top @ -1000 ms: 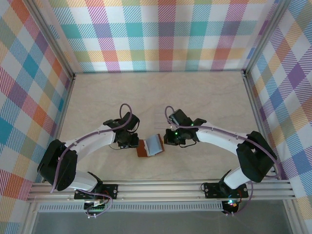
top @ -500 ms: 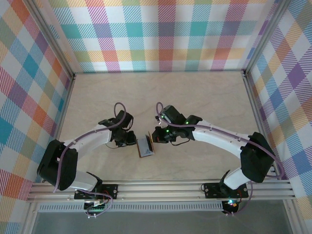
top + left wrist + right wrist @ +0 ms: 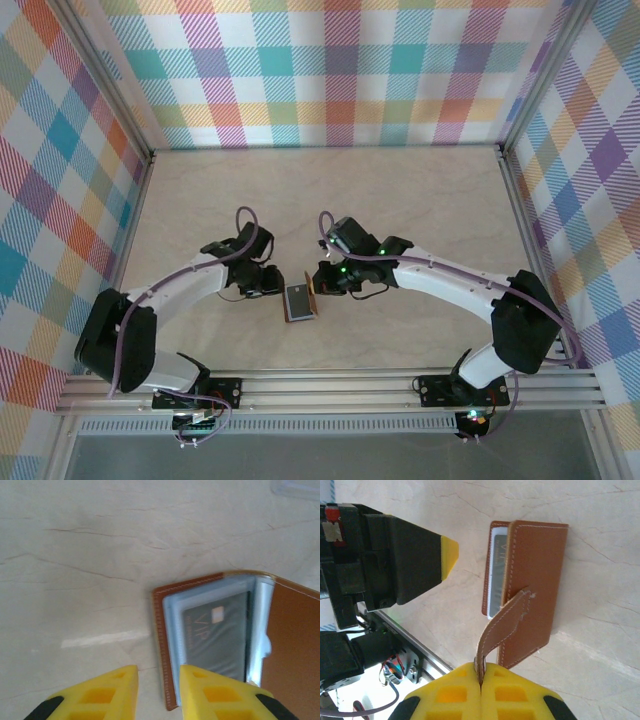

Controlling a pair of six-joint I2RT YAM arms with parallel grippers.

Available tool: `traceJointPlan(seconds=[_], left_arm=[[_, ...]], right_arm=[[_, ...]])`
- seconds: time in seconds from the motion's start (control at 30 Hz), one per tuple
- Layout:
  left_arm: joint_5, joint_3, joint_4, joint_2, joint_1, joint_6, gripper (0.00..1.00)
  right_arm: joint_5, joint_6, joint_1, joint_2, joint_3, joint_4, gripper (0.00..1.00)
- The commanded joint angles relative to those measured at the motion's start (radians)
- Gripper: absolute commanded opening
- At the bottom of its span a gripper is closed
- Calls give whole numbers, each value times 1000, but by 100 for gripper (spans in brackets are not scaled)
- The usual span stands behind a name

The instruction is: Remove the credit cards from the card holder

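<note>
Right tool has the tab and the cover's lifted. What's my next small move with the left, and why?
Probably ease the left tool forward onto the dark card and pinch it. The right tool is shut on the snap tab, holding the card holder open; the left jaws stand slightly apart over its edge.

The top external camera sits high above and behind both arm bases, looking steeply down from far off over the whole pale marble-look tabletop (image 3: 400, 200). The left wrist camera rides just behind the yellow-fingered left gripper (image 3: 158, 680), facing down past its jaws, very close to the surface. The right wrist camera looks along the yellow-fingered right gripper (image 3: 481, 672), equally close, towards the opposite jaws. All three views share the patch between both sets of jaws, where the flat brown leather-look card holder (image 3: 299, 301) lies.
</note>
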Motion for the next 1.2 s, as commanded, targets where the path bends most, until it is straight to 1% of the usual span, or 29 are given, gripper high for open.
traceJointPlan(seconds=[0.0, 0.17, 0.4, 0.6, 0.67, 0.73, 0.8, 0.87, 0.97, 1.0, 1.1, 1.17], left_arm=[[51, 52, 33, 83, -41, -7, 27], [18, 110, 16, 166, -84, -10, 25], [13, 135, 1, 225, -110, -3, 24], [6, 106, 15, 255, -112, -5, 23], [10, 89, 35, 245, -111, -12, 23], [13, 76, 46, 239, -112, -13, 23], [7, 69, 52, 229, -111, -14, 23], [14, 66, 56, 218, -111, -18, 25], [93, 63, 90, 194, -104, -32, 31], [97, 67, 93, 182, -104, -36, 32], [37, 89, 48, 155, -103, -25, 33], [21, 100, 28, 146, -101, -10, 33]], right_arm=[[83, -49, 6, -35, 14, -119, 0], [164, -57, -16, -79, -38, -178, 0], [224, -62, -57, -98, -137, -181, 0], [258, -90, -104, -37, -210, -114, 1], [306, -96, -111, 9, -201, -142, 2], [323, -101, -111, 39, -191, -166, 3], [302, -99, -111, 39, -198, -153, 6], [264, -101, -111, 26, -207, -126, 12], [220, -107, -111, -6, -194, -130, 27], [211, -109, -111, -18, -180, -154, 31], [207, -99, -109, -60, -147, -216, 37], [212, -90, -109, -93, -129, -248, 40]])
